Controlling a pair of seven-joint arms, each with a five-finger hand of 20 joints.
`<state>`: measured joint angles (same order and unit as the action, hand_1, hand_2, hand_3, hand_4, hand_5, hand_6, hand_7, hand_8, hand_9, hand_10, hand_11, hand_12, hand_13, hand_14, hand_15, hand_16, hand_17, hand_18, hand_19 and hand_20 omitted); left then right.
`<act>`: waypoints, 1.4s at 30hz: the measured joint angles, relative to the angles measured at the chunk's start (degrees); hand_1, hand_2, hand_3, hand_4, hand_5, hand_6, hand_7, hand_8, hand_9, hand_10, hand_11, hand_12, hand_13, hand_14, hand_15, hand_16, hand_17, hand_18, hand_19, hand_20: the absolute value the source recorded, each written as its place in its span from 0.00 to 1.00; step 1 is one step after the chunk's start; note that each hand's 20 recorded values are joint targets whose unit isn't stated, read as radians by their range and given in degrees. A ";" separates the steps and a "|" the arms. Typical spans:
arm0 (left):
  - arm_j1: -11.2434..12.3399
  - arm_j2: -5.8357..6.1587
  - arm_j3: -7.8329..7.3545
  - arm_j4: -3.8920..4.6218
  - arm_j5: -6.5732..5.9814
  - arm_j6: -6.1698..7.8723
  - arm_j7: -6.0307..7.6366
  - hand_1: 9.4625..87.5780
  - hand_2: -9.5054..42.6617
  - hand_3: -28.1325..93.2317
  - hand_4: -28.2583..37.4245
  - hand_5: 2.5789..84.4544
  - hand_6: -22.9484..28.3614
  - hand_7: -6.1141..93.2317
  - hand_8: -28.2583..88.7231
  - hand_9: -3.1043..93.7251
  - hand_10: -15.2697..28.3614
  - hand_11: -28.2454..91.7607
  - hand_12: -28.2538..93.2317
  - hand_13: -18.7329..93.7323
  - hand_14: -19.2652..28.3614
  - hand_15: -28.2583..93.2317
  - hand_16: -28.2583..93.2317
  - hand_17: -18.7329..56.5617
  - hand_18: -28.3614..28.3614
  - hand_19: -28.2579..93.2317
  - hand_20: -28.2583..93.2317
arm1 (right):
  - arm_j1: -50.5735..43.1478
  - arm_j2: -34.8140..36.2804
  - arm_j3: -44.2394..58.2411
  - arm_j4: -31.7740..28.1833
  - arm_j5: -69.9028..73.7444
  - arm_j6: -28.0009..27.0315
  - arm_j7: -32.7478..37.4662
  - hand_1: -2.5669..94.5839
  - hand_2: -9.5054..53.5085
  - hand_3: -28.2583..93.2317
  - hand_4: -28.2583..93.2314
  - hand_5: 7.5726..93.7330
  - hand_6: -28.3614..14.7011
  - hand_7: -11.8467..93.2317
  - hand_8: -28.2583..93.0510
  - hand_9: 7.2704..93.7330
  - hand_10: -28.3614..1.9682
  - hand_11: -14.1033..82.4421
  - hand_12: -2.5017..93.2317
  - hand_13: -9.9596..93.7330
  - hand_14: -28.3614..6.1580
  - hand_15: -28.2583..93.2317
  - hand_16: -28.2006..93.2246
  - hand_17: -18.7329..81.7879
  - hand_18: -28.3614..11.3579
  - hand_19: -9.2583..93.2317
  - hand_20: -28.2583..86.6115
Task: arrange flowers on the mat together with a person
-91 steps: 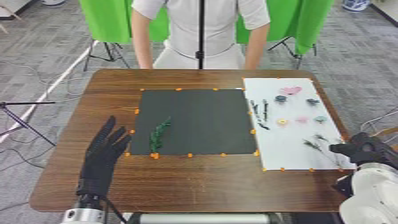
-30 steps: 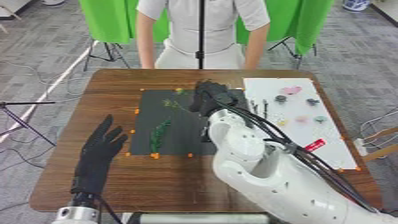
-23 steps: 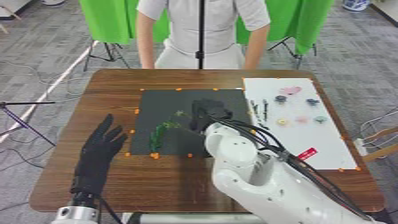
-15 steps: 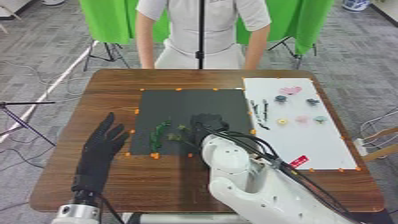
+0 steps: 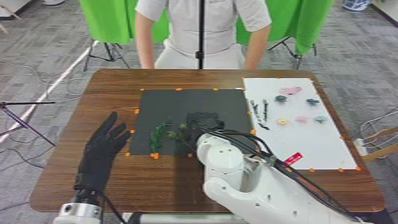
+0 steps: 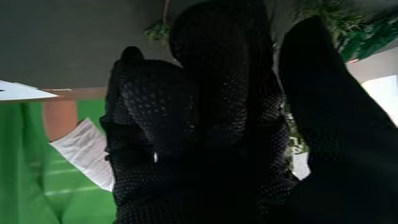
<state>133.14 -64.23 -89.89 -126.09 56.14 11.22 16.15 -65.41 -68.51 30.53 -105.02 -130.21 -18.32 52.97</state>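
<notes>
The robot's right hand holds a thin green sprig over the dark mat, its gloved fingers curled in a narrow grip. From the right wrist, the view adds close detail: tufts of green appear between thumb and fingers, with more greenery just beyond the fingertips. The head view takes in the wider scene. A darker leafy stem lies on the mat to the left of the right hand, near the sprig. The left hand is farther left, beside the mat, its fingers extended. To the right of the right hand, a white sheet bears dark stems, a large pink flower and several smaller blooms, among them a yellow one.

Orange tabs line the mat's edges on the brown wooden table. Beyond the hands hangs bright green cloth, over a gray floor. The black glove hides part of the sprig, and its exact pinch point is hard to make out.
</notes>
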 measured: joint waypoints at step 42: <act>4.22 -2.92 -1.15 1.15 -0.86 1.73 6.16 0.11 0.27 0.86 0.00 0.27 0.39 0.19 0.15 0.32 0.63 0.31 0.34 0.36 0.78 0.41 0.23 0.10 0.90 0.58 0.28 | -56.73 9.40 67.65 -19.07 83.80 20.39 -52.15 0.22 0.31 0.78 0.02 0.31 0.73 0.19 0.16 0.37 0.52 0.19 0.20 0.40 0.25 0.30 0.47 0.21 0.17 0.34 0.41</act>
<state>137.36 -67.15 -91.04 -124.94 55.28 12.94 22.31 -122.13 -59.11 98.18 -124.09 -46.42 2.07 0.82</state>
